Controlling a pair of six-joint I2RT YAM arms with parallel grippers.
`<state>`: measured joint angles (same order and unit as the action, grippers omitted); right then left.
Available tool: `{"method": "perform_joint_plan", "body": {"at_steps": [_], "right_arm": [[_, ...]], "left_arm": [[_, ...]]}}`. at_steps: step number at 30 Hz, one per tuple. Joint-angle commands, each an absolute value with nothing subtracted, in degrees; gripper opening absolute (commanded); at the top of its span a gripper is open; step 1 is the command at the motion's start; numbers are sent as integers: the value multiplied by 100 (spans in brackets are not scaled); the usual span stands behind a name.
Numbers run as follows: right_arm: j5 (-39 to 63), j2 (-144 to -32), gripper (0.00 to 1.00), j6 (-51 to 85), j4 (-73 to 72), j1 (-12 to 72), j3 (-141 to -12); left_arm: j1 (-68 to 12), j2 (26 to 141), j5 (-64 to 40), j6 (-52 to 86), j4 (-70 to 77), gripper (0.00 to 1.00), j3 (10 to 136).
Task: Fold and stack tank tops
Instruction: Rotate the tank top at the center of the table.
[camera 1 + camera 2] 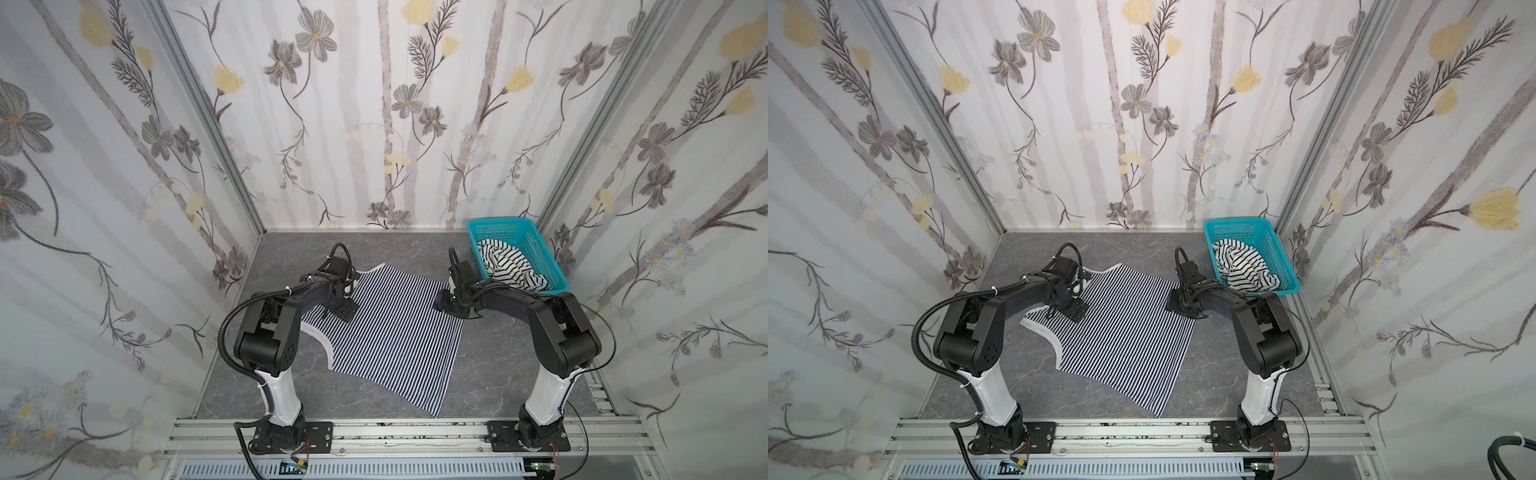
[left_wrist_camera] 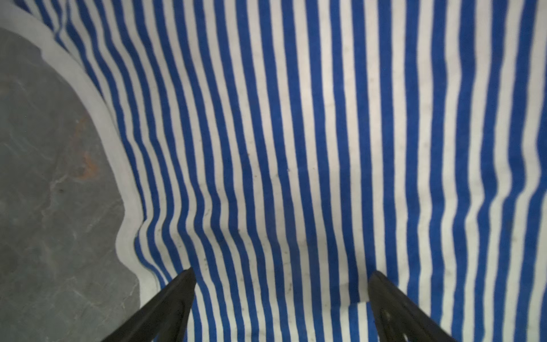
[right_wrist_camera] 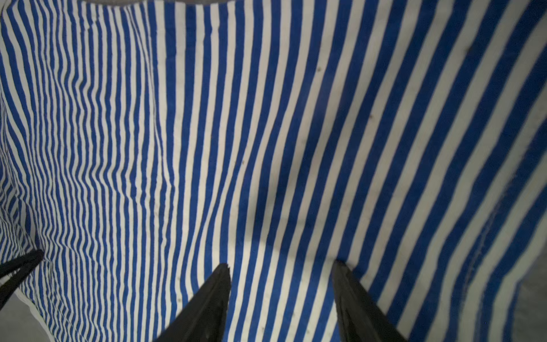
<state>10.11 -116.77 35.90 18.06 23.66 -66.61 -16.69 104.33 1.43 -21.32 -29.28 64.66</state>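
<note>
A tank top with fine navy-and-white stripes lies spread on the grey table in both top views. My left gripper points down over its left shoulder part. In the left wrist view the left gripper is wide open above the stripes, next to the white armhole trim. My right gripper sits at the top's right edge. In the right wrist view it stands open, with flat fabric under its tips. A second tank top, white with black stripes, lies crumpled in the basket.
A teal perforated basket stands at the back right corner, close behind my right arm. Flowered walls close in the table on three sides. An aluminium rail with both arm bases runs along the front edge.
</note>
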Motion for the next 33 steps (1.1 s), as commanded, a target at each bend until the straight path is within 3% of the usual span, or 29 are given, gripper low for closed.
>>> {"method": "perform_joint_plan", "body": {"at_steps": [1,10,14,20,24,33], "right_arm": [[1030,-12049,57,3432,2069,2305,-7239],[1118,-13158,57,3140,3108,2003,-9466],[817,-12858,58,3002,3463,2247,-9780],[238,-11582,61,3027,3113,2701,-8222],[332,-10673,72,3309,2379,2945,-6681],[868,-9878,77,4130,859,3166,-4637]], "left_arm": [[-1709,10261,2,-1978,-2991,94,6321],[-1723,10147,137,-1711,-2980,95,6361],[-1750,10076,-36,-1637,-2971,96,6547],[-1821,10336,-390,-1514,-2902,97,7078],[-1922,10754,-430,-1511,-2858,98,7375],[-2007,11348,421,-1621,-2434,100,7658]]}}
